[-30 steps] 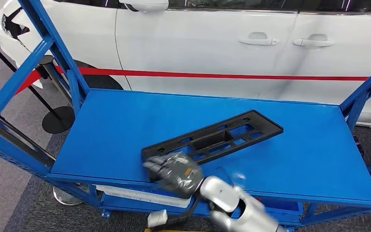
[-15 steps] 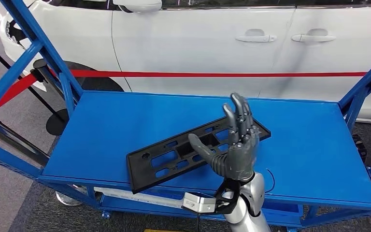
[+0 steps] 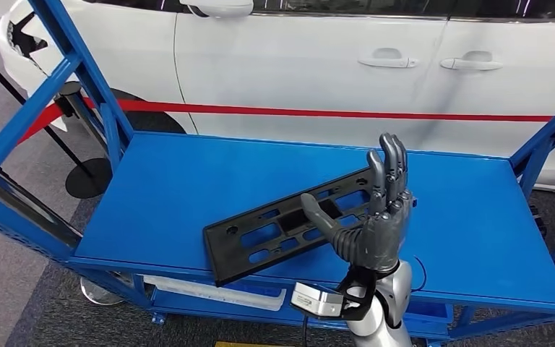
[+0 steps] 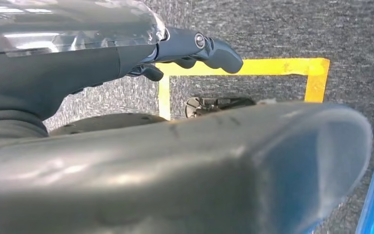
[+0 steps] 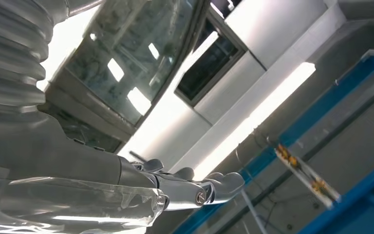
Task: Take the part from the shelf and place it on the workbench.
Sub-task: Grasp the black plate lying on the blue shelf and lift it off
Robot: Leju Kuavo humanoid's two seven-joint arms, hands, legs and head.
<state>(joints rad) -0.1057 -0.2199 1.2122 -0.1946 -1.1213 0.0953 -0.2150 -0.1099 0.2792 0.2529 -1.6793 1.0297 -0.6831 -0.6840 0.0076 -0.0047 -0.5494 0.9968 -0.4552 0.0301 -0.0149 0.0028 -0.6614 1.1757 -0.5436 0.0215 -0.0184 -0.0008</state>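
In the head view a blue metal shelf (image 3: 188, 188) spans the middle of the frame, its flat deck bare blue around the one thing on it, with blue uprights slanting up the left edge and another at the right edge. The part (image 3: 289, 224), a long black plastic panel full of rectangular cut-outs, lies flat at the lower centre of the deck, running diagonally with its lower-left end at the deck's front edge. The right hand (image 3: 372, 217) stands upright in front of the panel's right end, palm toward the left, fingers (image 3: 389, 163) straight and together, thumb spread out, holding nothing. Behind the shelf a white car (image 3: 318, 65) crosses the top of the frame, with a red barrier belt (image 3: 318, 113) strung before it; grey carpet shows at lower left. In the left wrist view the left hand (image 4: 195, 48) hangs over grey carpet marked with yellow tape (image 4: 253, 68), fingers extended and holding nothing. In the right wrist view the right hand's fingers point toward a ceiling with light strips (image 5: 258, 117) and blue framing.
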